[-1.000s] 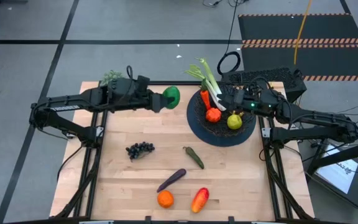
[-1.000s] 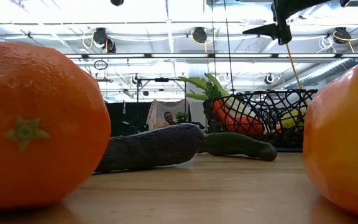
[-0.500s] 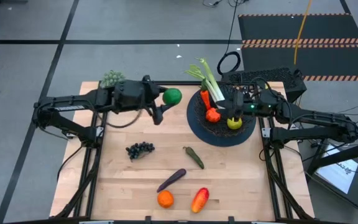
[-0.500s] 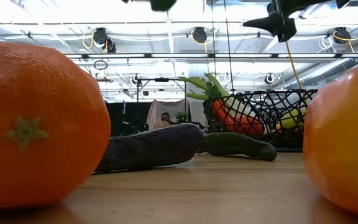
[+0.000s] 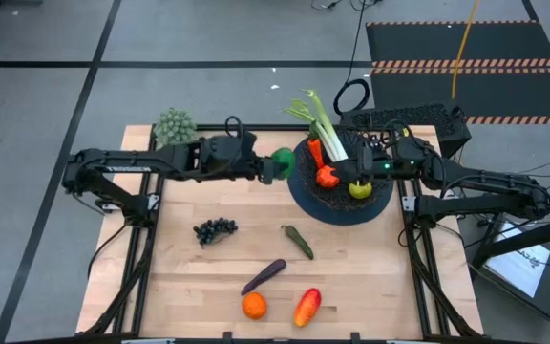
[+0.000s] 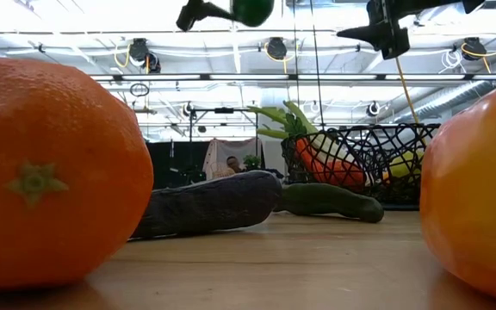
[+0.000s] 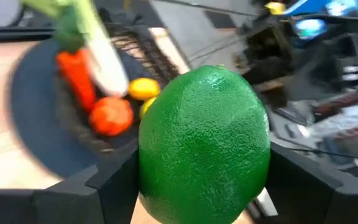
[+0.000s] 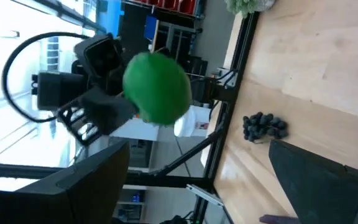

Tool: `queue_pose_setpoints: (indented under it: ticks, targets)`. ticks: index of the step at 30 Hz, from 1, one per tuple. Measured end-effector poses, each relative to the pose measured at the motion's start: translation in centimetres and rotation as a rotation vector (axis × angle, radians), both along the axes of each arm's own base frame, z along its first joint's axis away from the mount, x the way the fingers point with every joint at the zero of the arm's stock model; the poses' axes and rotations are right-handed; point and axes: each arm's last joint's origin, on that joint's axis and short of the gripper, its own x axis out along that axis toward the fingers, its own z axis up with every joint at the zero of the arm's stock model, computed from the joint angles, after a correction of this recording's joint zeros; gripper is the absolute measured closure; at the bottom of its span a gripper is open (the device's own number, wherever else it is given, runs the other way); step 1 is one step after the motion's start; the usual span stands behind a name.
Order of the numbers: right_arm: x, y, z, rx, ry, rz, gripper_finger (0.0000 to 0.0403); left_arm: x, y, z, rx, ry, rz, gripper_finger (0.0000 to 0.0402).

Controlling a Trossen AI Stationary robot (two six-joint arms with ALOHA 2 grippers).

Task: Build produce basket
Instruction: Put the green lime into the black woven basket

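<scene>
**Lime carried to the basket's edge**

Produce near the front of the desk (image 5: 189, 277) waits untouched: an orange (image 5: 253, 306), a red-yellow pepper (image 5: 306, 307), a purple eggplant (image 5: 264, 276), then the green pickle (image 5: 298, 241) and dark grapes (image 5: 215, 229) farther in.

Beyond them, the left claw (image 5: 273, 166) has edged a little closer over the last second and now hangs just beside the rim of the basket (image 5: 306, 204), gripping the lime (image 5: 283, 161) between its fingers; the left wrist view shows the lime (image 7: 204, 146) wedged snugly in the grasp. This means the carry is nearly finished: my judgement is that a short reach over the rim and a release would place it.

Inside the basket sit the leek (image 5: 324, 129), carrot (image 5: 315, 151), tomato (image 5: 327, 177) and a yellow-green apple (image 5: 359, 188). The right claw (image 5: 363, 170) hovers over the basket with fingers spread wide and nothing held. It sits over the very space the lime needs, so the two arms could crowd each other there.

A pale bushy clump (image 5: 174, 124) rests at the far left corner.
</scene>
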Motion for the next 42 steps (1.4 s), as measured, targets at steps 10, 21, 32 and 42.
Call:
queue_pose_setpoints:
  ticks: [10, 21, 32, 42]
  targets:
    - [0.9, -0.2, -0.7, 0.062, 0.038, -0.006, 0.0026, 0.2, -2.4, -0.4, 0.273, 0.093, -0.209, 0.0110]
    - [2.9, 0.2, -2.2, 0.220, 0.110, 0.000, 0.0026, -0.5, -2.8, -1.7, 0.593, 0.278, -0.530, 0.0110]
    - [4.8, 2.3, -2.7, 0.241, 0.058, -0.195, 0.0026, -2.1, -1.4, -3.5, 0.724, 0.564, -0.673, 0.0110]
    - [7.8, 2.8, -4.8, 0.254, 0.069, -0.177, 0.0026, -2.1, -0.7, -3.5, 0.733, 0.579, -0.656, 0.0110]
